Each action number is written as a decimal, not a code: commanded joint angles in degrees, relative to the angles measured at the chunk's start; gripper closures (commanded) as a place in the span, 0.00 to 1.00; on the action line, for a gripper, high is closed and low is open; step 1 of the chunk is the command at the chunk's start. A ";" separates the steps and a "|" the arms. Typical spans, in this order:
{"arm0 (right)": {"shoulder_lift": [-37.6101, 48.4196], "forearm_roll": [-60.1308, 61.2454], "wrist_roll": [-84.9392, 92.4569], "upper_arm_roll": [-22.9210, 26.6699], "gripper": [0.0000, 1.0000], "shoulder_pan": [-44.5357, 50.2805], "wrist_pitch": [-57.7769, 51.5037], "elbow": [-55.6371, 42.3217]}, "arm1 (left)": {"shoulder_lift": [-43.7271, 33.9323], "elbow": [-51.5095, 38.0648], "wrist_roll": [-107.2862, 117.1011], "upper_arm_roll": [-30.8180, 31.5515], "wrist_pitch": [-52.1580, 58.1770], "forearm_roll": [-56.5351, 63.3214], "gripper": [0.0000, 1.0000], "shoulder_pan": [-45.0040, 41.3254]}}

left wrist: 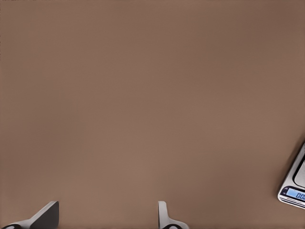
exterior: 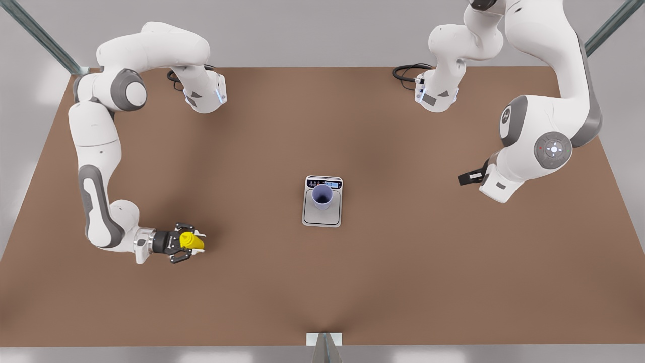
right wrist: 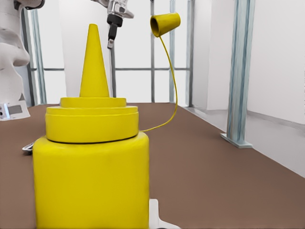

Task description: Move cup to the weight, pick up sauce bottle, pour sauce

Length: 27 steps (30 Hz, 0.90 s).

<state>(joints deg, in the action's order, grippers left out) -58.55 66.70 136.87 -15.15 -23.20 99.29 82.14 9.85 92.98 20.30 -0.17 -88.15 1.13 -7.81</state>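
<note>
The lavender-blue cup (exterior: pixel 321 195) stands upright on the plate of the silver-grey weight (exterior: pixel 322 216) at mid-table. At the front view's left my right gripper (exterior: pixel 192 243) is shut on the yellow sauce bottle (exterior: pixel 191 241), which stands upright and close in the right wrist view (right wrist: pixel 90 181), its small cap (right wrist: pixel 165 24) dangling on a thin tether. One right fingertip (right wrist: pixel 155 214) shows beside the bottle. My left gripper (exterior: pixel 468 177) waits open at the front view's right, its fingers (left wrist: pixel 47 217) spread over bare table, with a corner of the weight (left wrist: pixel 295 183) beside it.
The brown table (exterior: pixel 403 262) runs wide around the weight. Metal frame posts (right wrist: pixel 240 71) stand past the table edge, and a small bracket (exterior: pixel 324 340) sits at the near edge. Both arm bases (exterior: pixel 204 93) rise at the far side.
</note>
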 commanded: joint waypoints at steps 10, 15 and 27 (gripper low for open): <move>-1.04 -1.39 -0.29 0.03 0.58 0.00 -1.03 -0.14 | 0.79 0.01 0.35 0.00 0.00 -0.07 0.00 -1.16; -1.13 -1.39 -0.38 0.03 0.57 0.00 -1.03 -0.05 | 0.79 0.01 0.26 0.00 0.00 -0.07 0.00 -1.16; -1.04 -1.13 -3.45 0.03 0.57 -0.09 -1.03 0.30 | 0.79 0.01 2.02 0.00 0.09 0.01 0.00 -2.03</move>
<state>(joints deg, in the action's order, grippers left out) -59.65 67.17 133.76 -15.07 -23.30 99.26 82.56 10.69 92.99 22.32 -0.18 -88.04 1.12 -9.85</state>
